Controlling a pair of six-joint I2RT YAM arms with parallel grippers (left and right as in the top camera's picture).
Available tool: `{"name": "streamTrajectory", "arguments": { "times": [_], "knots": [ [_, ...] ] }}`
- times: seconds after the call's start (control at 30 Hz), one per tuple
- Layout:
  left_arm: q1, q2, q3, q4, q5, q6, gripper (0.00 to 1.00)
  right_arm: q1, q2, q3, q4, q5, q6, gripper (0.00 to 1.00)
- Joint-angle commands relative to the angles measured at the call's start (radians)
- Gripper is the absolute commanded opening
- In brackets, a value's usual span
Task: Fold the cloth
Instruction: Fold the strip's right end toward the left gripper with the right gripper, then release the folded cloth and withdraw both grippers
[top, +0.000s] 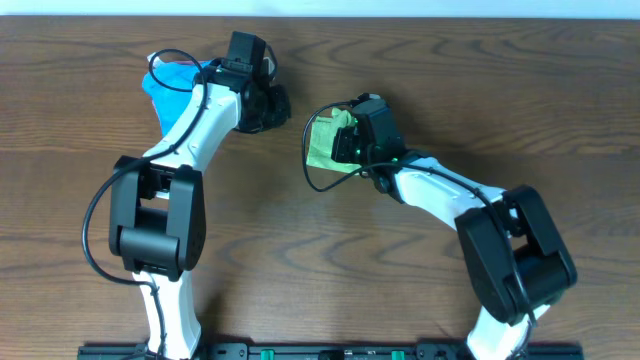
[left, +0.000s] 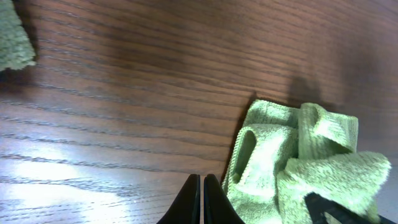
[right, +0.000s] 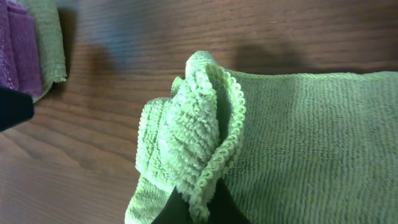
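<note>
cloth (top: 322, 138): green, lying bunched mid-counter, nearer the far edge | right gripper (right: 194, 208): clenching a raised, hemmed fold of the cloth | left gripper (left: 202, 193): fingers pressing together on nothing, sitting over bare counter just beside the cloth, on its far-left side | blue cloth (top: 165, 88): lying toward the far-left corner, partly under the left arm

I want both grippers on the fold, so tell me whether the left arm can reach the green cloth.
Probably yes. Only bare table lies between the left gripper and the green cloth, and the right gripper pinches just one fold, leaving the near edge free.
</note>
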Motion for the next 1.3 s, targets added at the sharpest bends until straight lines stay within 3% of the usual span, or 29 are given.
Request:
{"name": "streamTrajectory", "arguments": {
  "times": [0.0, 0.07, 0.2, 0.8, 1.07, 1.2, 1.27],
  "knots": [
    [0.014, -0.04, 0.02, -0.011, -0.01, 0.015, 0.06, 0.014, 0.027, 0.035, 0.004, 0.006, 0.01, 0.16],
    [0.018, -0.04, 0.02, -0.014, -0.01, 0.016, 0.06, 0.015, 0.027, 0.037, 0.01, 0.003, 0.01, 0.33],
    [0.027, -0.04, 0.02, -0.018, -0.01, 0.015, 0.06, 0.016, 0.027, 0.04, 0.021, -0.056, 0.009, 0.49],
    [0.112, -0.042, 0.02, -0.028, 0.047, 0.01, 0.06, 0.039, 0.022, 0.047, 0.051, -0.36, 0.027, 0.71],
    [0.142, -0.042, 0.02, -0.029, 0.087, 0.01, 0.06, 0.038, -0.026, 0.047, 0.031, -0.376, 0.04, 0.78],
    [0.146, -0.042, 0.02, -0.033, 0.109, 0.01, 0.15, 0.036, -0.073, 0.047, -0.008, -0.359, 0.039, 0.82],
    [0.146, -0.046, 0.02, -0.036, 0.124, 0.011, 0.17, 0.03, -0.117, 0.047, -0.05, -0.314, 0.034, 0.9]
  ]
}}
